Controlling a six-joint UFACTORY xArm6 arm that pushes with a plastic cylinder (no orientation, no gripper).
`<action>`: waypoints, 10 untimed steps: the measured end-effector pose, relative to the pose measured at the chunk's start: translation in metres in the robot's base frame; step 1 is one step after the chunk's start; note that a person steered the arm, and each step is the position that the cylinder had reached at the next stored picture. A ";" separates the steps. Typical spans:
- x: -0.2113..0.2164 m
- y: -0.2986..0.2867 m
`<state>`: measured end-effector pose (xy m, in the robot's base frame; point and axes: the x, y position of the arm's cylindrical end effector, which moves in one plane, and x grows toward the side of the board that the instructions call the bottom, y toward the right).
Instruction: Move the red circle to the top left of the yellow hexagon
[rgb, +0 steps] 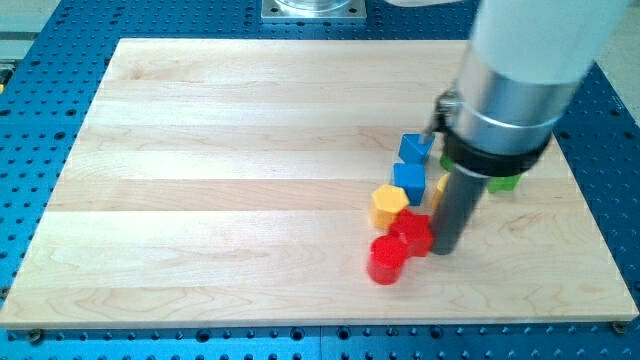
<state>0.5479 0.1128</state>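
The red circle (386, 259) is a short red cylinder low on the wooden board (220, 180), right of centre. The yellow hexagon (389, 205) stands just above it. A second red block (413, 233), its shape unclear, sits between them on the right, touching the red circle. My tip (444, 250) is at the right side of that second red block, close to it or touching it. The tip is to the right of and slightly above the red circle, with the second red block between them.
Two blue blocks (409, 181) (416, 148) stand above the yellow hexagon. A yellow piece (440, 186) and a green block (503, 183) show partly behind the rod. The arm's wide grey body (515, 80) hides the board's upper right.
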 end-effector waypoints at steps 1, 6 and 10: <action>0.006 -0.033; 0.026 -0.079; 0.034 -0.167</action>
<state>0.5815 -0.0540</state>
